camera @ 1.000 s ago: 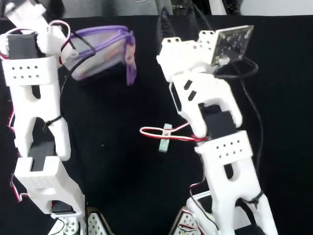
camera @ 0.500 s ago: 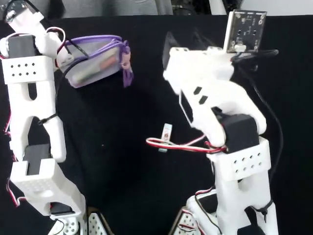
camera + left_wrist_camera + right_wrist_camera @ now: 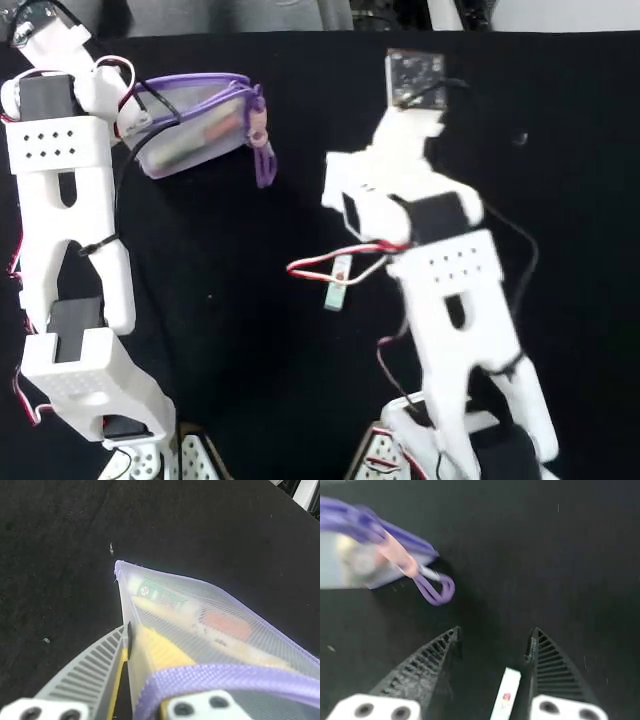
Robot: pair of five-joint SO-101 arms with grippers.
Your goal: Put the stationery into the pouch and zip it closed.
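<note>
Held pouch (image 3: 195, 125) near far-left corner of counter (image 3: 560, 150) w/ left pincer (image 3: 131, 647) pinching its mesh end. Saw several items (image 3: 220, 622) already inside; mouth looked open, zip not drawn. Had right pincer (image 3: 492, 640) spread wide over counter middle, straddling a small item (image 3: 505, 699), not yet gripped. Judged mostly done; left to do: that item in, then zip.

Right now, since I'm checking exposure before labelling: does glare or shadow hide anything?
High view: the left arm glares white against the black table, hiding nothing. Left wrist view: the pouch glows at its corner, contents visible. Right wrist view: pouch washed pale.
</note>
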